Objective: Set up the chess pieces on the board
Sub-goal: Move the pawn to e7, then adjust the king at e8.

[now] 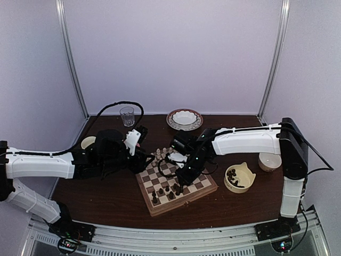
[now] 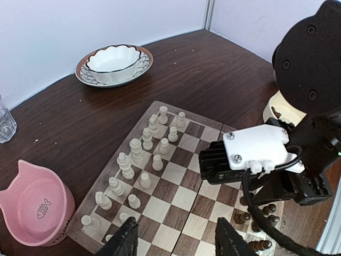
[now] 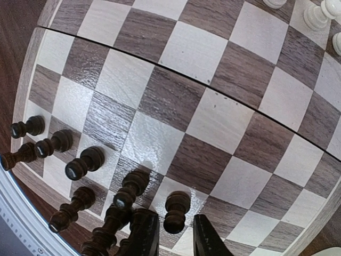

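**Dark chessmen gathered along one edge of the board**

Small dark brown wooden chessmen are stood upright, close together, on the two outermost rows at one edge of the chessboard. The board is laid flat, checked light and dark brown, with a seam across its middle.
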